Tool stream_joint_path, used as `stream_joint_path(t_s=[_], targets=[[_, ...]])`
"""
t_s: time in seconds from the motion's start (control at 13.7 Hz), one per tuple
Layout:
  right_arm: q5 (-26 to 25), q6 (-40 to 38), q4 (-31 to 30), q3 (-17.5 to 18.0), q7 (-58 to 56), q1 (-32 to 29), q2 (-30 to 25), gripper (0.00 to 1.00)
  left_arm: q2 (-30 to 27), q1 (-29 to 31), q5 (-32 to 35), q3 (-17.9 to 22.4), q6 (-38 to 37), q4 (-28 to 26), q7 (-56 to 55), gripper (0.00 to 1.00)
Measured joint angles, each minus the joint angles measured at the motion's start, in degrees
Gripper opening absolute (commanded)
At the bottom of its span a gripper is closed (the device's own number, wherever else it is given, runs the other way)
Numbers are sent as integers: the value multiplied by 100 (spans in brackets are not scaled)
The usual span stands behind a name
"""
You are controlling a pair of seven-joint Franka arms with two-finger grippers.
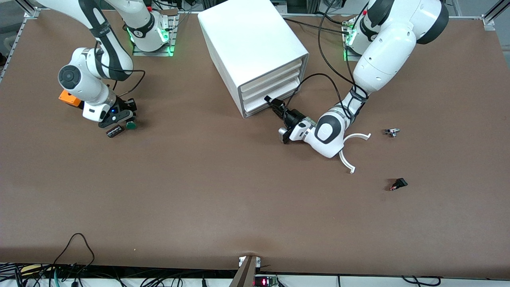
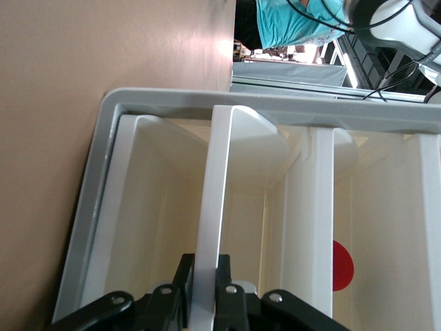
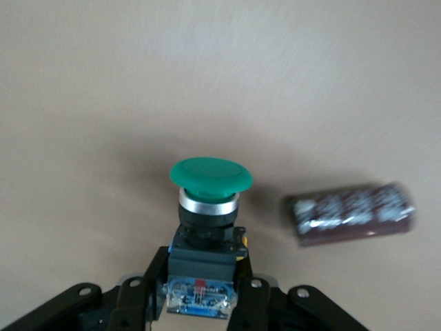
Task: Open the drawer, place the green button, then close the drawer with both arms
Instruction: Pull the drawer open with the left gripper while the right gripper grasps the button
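Observation:
The white cabinet [image 1: 251, 44] stands at the middle of the table near the arms' bases. My left gripper [image 1: 275, 106] is at its front, shut on the thin white front lip [image 2: 215, 186] of one of the lower drawers [image 1: 255, 104]; the drawer looks pulled slightly out. The left gripper's jaws [image 2: 204, 270] pinch that lip from both sides. My right gripper [image 1: 121, 118] is low over the table toward the right arm's end, shut on the dark body of the green-capped button [image 3: 210, 174], also seen in the front view [image 1: 130, 125].
A dark brown cylinder [image 3: 351, 212] lies on the table beside the button [image 1: 114, 131]. An orange box [image 1: 68, 98] is fixed to the right arm's wrist. White curved pieces [image 1: 350, 149], a small metal part [image 1: 392, 132] and a small black part [image 1: 398, 184] lie toward the left arm's end.

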Motion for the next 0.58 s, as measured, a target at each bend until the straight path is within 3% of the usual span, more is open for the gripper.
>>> stream_joint_path(t_s=[0.58], targets=[[9,-3535,3180,191,286,162,-10,0,0,220,-266,120,130,43,-115,20]])
